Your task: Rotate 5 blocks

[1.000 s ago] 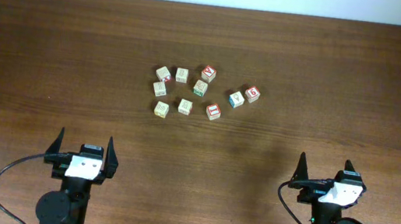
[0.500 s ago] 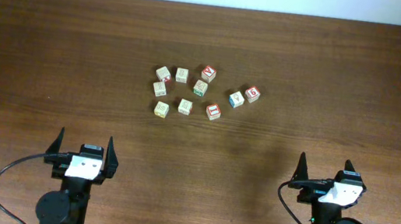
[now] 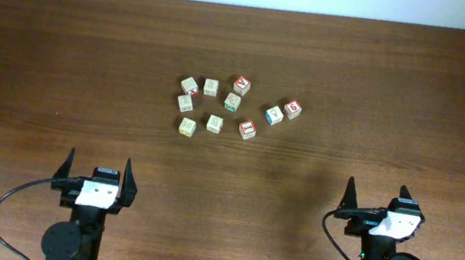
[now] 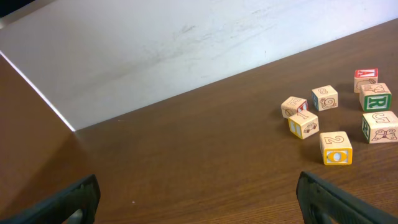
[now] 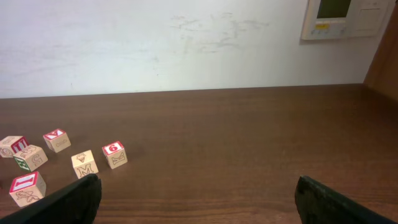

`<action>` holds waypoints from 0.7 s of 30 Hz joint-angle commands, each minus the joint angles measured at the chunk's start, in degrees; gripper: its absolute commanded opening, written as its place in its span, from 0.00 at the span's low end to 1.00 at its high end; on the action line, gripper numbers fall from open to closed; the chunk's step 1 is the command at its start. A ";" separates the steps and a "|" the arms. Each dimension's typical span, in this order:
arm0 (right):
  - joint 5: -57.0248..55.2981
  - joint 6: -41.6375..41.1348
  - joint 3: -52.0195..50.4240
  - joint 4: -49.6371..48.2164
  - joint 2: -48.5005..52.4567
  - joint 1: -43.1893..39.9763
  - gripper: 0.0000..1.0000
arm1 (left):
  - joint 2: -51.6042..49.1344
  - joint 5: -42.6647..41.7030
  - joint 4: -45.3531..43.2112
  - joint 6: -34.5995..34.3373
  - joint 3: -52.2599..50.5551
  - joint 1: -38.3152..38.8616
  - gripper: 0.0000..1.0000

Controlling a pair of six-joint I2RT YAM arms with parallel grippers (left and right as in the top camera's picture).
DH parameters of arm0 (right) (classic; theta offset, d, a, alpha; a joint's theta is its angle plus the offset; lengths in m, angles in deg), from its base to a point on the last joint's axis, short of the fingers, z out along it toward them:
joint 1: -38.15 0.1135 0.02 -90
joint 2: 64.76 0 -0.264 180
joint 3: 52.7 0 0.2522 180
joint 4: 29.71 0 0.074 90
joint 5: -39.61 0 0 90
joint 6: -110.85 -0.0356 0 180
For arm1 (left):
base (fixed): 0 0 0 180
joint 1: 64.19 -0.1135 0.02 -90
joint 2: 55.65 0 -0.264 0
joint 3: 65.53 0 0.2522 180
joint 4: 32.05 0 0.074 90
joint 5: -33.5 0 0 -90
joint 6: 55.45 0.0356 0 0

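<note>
A loose cluster of small pale wooden blocks [image 3: 214, 123] lies at mid-table. Among them are a red-framed block [image 3: 247, 129], a blue-edged block [image 3: 274, 115] and a yellow-edged block [image 3: 187, 126]. The left wrist view shows the yellow-edged block [image 4: 336, 148] at the right. In the right wrist view the red-framed block [image 5: 27, 188] sits at the far left. My left gripper [image 3: 98, 166] and right gripper [image 3: 377, 194] both stand open near the front edge, well short of the blocks, with nothing between their fingers [image 4: 336, 200] [image 5: 74, 198].
A cube with a red 6 [image 3: 292, 110] [image 5: 114, 154] sits at the cluster's right end. A cube with dark green print [image 3: 233, 102] lies in its middle. A white wall [image 5: 186, 43] borders the table's far edge, with a panel [image 5: 339, 18] mounted on it.
</note>
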 commanded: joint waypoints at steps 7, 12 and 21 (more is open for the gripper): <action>-0.50 0.39 -0.52 -0.09 -0.39 0.33 0.99 | 0.55 -0.63 0.11 0.90 -0.31 0.13 0.99; -0.50 0.42 -0.52 -0.04 -0.37 0.35 0.99 | 0.50 -0.20 0.11 0.92 -0.31 0.13 0.99; 8.81 0.37 -0.15 -6.64 -0.39 0.35 0.99 | 0.50 -3.72 -1.46 -0.44 -0.26 0.13 0.99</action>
